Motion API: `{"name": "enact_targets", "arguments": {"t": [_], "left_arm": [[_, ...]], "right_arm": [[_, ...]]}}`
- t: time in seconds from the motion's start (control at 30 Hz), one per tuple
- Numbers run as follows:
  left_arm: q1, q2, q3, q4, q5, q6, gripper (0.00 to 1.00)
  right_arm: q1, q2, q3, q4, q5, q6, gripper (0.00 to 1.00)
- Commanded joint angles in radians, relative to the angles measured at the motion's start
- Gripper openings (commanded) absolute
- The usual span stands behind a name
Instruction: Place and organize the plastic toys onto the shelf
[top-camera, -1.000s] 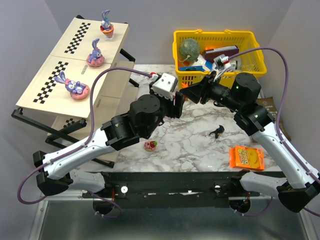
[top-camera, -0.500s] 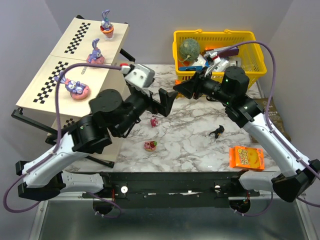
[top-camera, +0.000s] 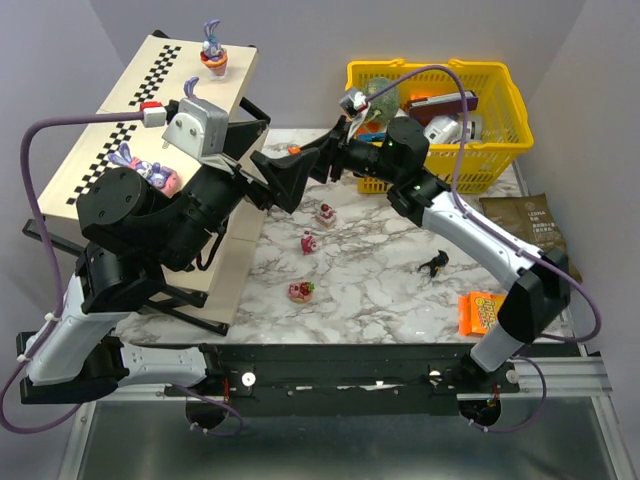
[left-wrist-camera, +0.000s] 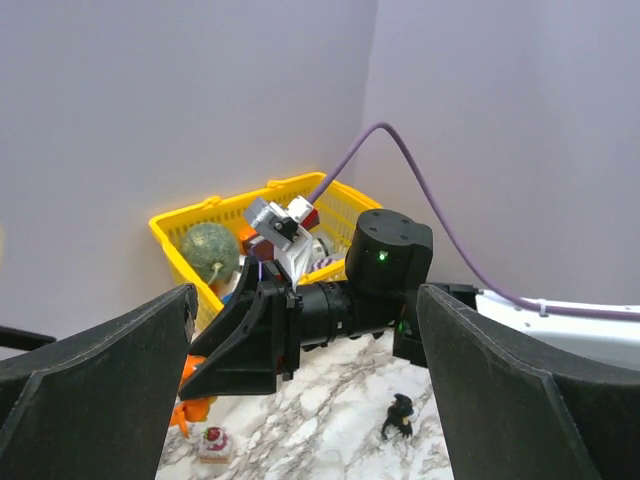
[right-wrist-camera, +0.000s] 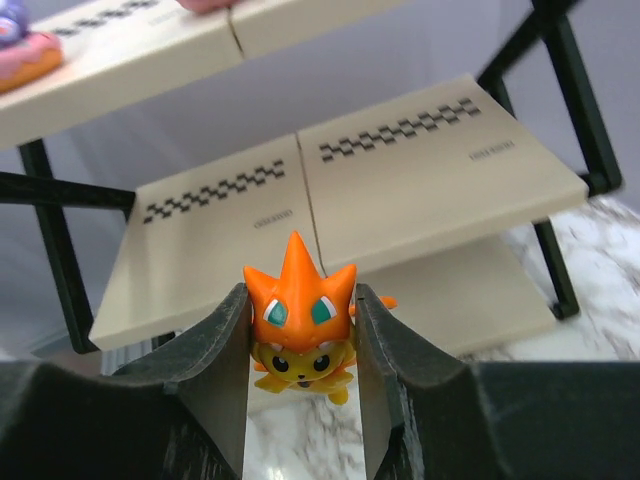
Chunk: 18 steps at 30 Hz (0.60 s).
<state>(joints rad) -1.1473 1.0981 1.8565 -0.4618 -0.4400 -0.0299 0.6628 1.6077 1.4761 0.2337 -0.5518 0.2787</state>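
**Desk:** Nearest the lens, how do the arms stand?

**Photographer:** The left arm rears up from its base at the near left and bends across the front of the shelf. The left end effector points right over the white marbled counter, its fingers spread wide with nothing between them. The right arm climbs from the near right, folds beside the basket and reaches left. The right end effector is clamped on an orange spiky-headed plastic figurine with a yellow body. It holds the figurine upright above the counter, before the shelf's lower tier and close to the left fingers.

**Desk:** What lies on the counter?

**Photographer:** Nearest is a red-and-pink figurine, then a small pink figurine and a third pink figurine beyond it, each apart. A tiny black figurine stands to their right. An orange snack packet is partly behind the right arm.

**Desk:** And the containers?

**Photographer:** At far left, the slanted beige shelf with checkered strips and a black frame carries a purple-eared rabbit on a pink doughnut. Higher up sits a second purple rabbit, half hidden by the left wrist. A purple rabbit in an orange cup is at the top. At far right, the yellow plastic basket holds a green ball and white-and-blue boxes.
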Motion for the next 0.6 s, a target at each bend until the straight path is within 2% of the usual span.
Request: {"name": "enact_targets", "arguments": {"t": [0.0,0.17,0.4,0.5,0.57], "left_arm": [[0.0,-0.006,0.017,-0.04,-0.172,0.024,0.99],[0.001,-0.055,-0.026,0.011,-0.265,0.07,0.99],[0.0,-0.067,-0.028,0.031,-0.361,0.137,0.99],[0.0,-0.063,-0.036,0.047,-0.414,0.168,0.99],[0.0,-0.064,-0.043,0.061,-0.452,0.192,0.99]], "right_arm": [[0.003,0.109,0.122,0.327,-0.209,0.107,0.01],[0.004,0.245,0.257,0.43,-0.336,0.211,0.01],[0.006,0.417,0.429,0.659,-0.546,0.483,0.01],[0.011,0.497,0.526,0.699,-0.582,0.556,0.02],[0.015,0.527,0.565,0.653,-0.567,0.524,0.02]]}}
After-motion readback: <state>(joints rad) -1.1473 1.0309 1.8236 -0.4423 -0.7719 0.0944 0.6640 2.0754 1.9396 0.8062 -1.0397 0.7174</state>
